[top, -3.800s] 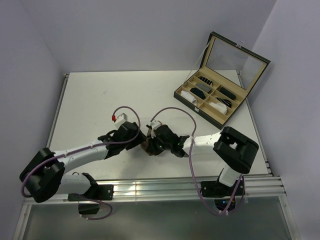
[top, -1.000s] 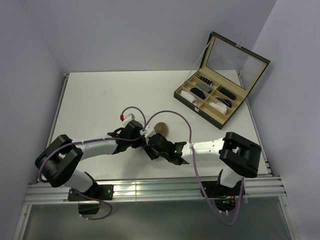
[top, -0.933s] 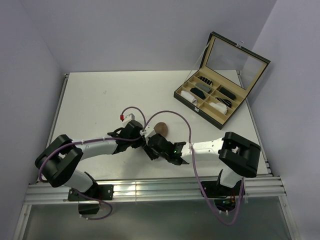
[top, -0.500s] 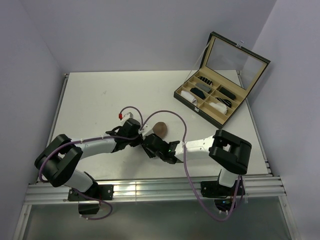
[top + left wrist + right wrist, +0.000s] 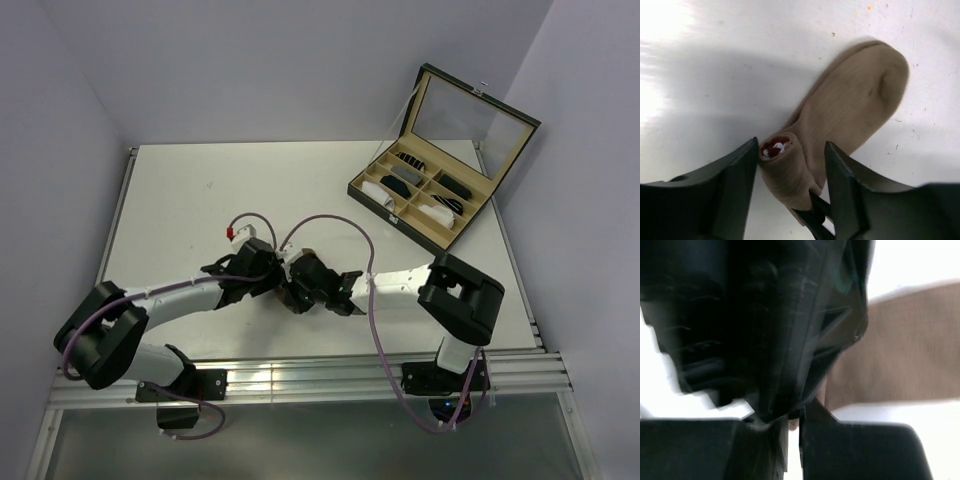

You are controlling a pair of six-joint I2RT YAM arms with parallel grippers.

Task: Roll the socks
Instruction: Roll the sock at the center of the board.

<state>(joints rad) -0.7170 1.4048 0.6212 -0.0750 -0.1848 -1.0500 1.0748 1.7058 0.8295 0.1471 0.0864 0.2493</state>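
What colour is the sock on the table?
The sock is tan-brown, its rolled cuff red and white; left wrist view shows it best.

Stretched low over the tabletop (image 5: 200,200) from its near edge with the left arm (image 5: 170,295) and the right arm (image 5: 395,282), wrists brought nose to nose above the tan sock (image 5: 855,110). With the left pincer (image 5: 791,145), set astride the sock's rolled end: one finger (image 5: 735,190) touching the roll, the other (image 5: 845,190) just beside it; impossible to tell whether truly clamped. With the right pincer (image 5: 795,425), facing the sock from the opposite side, fingers drawn almost together, a thin slit between; unclear whether anything pinched there.
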